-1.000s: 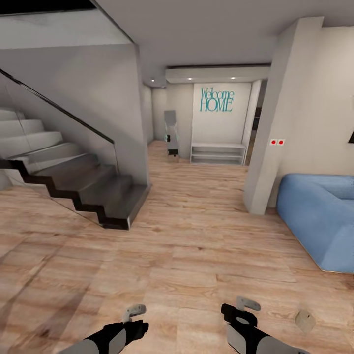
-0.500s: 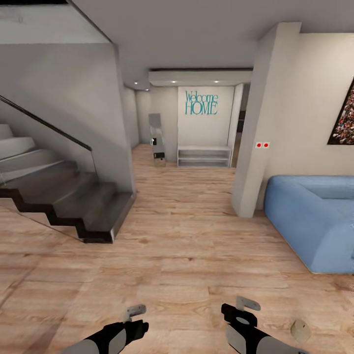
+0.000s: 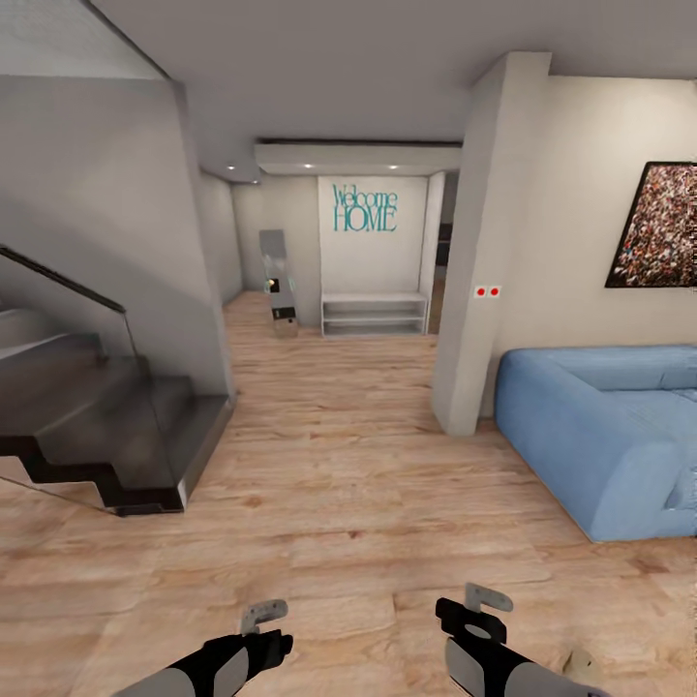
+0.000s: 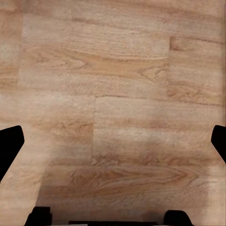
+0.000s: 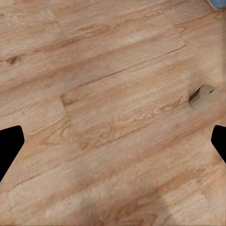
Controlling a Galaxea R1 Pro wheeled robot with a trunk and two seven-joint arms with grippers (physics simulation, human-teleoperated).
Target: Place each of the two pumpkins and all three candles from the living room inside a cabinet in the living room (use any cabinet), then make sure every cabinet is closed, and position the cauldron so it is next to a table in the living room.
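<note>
1 candle (image 3: 581, 666) stands on the floor (image 3: 339, 503) at the lower right of the head view, just right of the right arm. It is a stubby grey-beige cylinder, partly cut off by the arm and the picture's edge. The right wrist view shows the candle (image 5: 203, 95) more fully: a matte, pale drum standing upright, with a thin dark wick poking from one end, resting on the planks well apart from the gripper.

The right gripper (image 3: 481, 608) hangs low over the floor, released, its 2 black fingertips spread wide with nothing between them. The left gripper (image 3: 263, 624) is likewise spread and empty, with bare wood under it. Both arms have glossy black wrists and grey shells.

The floor is light wooden planking with clear grain and knots. To the right stands a blue sofa (image 3: 600, 436), rounded and soft, with a fabric texture. Above it hangs a dark-framed picture (image 3: 663, 225) of speckled red and white. A plain white pillar (image 3: 479, 252) carries 2 small red dots. On the left rises a staircase (image 3: 106, 426) with dark, smooth treads and a glass side panel. At the far end of the hall, teal lettering (image 3: 365, 207) sits on a white wall above a low white shelf (image 3: 375, 315).
</note>
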